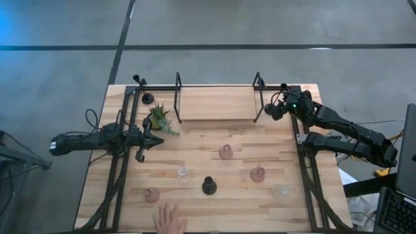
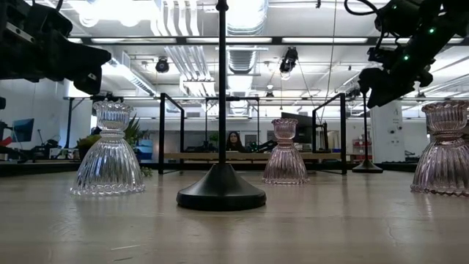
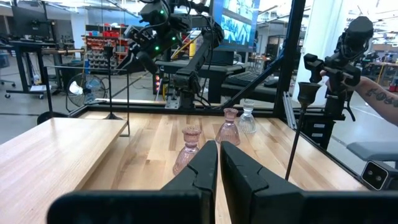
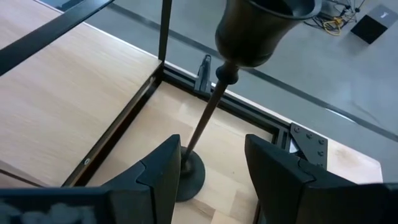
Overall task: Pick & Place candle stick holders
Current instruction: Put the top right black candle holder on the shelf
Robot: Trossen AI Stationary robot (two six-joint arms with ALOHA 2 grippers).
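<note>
Candle holders of pink glass [image 1: 225,153] and black metal [image 1: 208,186] stand empty on the tabletop [image 1: 201,205]; right pincer [image 4: 211,165] gapes around a black stem [image 4: 204,127], left pincer [image 3: 219,163] nearly closed, empty.

no readable text, labels, brands or numbers in any view.

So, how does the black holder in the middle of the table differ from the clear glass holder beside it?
The black holder is opaque, with a thin tall stem on a flat round base. The clear glass holder is transparent, ribbed, squat and bell-shaped. The black holder rises far higher. Both stand upright on the wooden table.
</note>
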